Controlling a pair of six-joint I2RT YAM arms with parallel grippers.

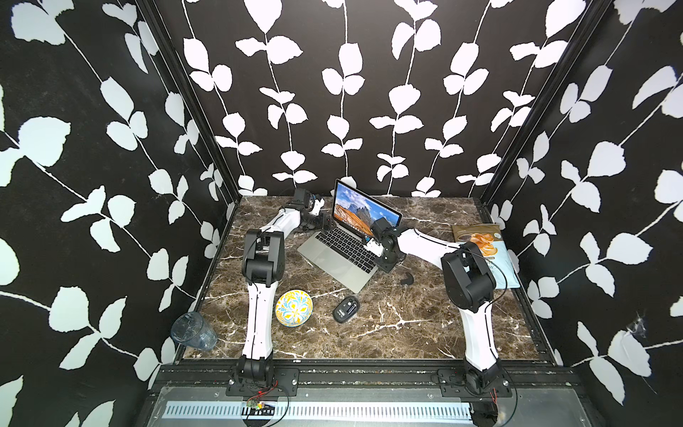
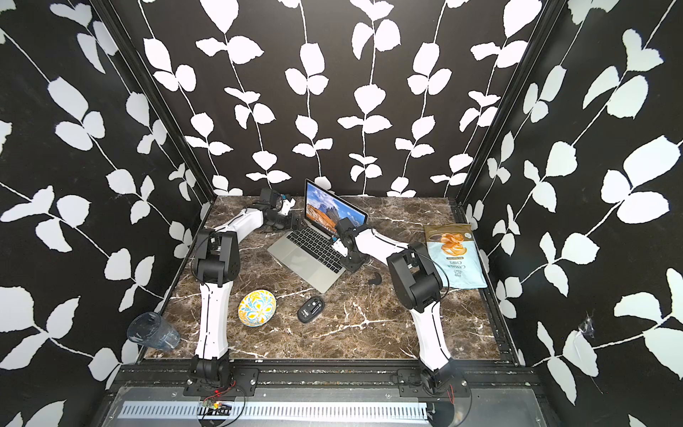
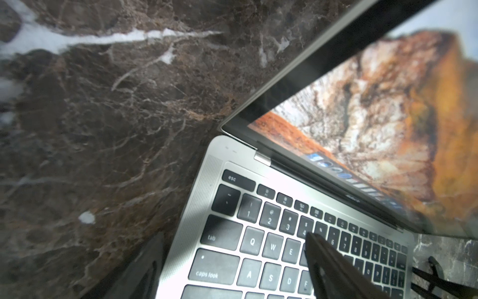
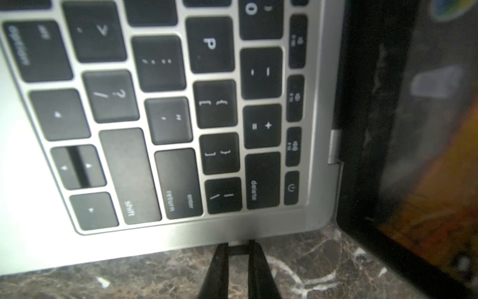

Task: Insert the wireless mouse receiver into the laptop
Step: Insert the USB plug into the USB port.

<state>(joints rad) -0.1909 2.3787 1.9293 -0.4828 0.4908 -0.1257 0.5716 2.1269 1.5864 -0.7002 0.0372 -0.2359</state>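
Note:
The open silver-grey laptop sits at the table's back middle, its screen showing orange mountains. In the right wrist view my right gripper is shut on the small black wireless mouse receiver, pressed against the laptop's right side edge near the delete key. A pale sliver of its plug shows at the edge; how deep it sits I cannot tell. My left gripper stands open astride the laptop's back left corner, one finger over the keys. In both top views the right gripper meets the laptop's right edge and the left gripper is at its left.
A black wireless mouse lies in front of the laptop, a small black piece right of it. A patterned bowl sits front left, a clear glass at the front left corner, a chips bag at the right edge.

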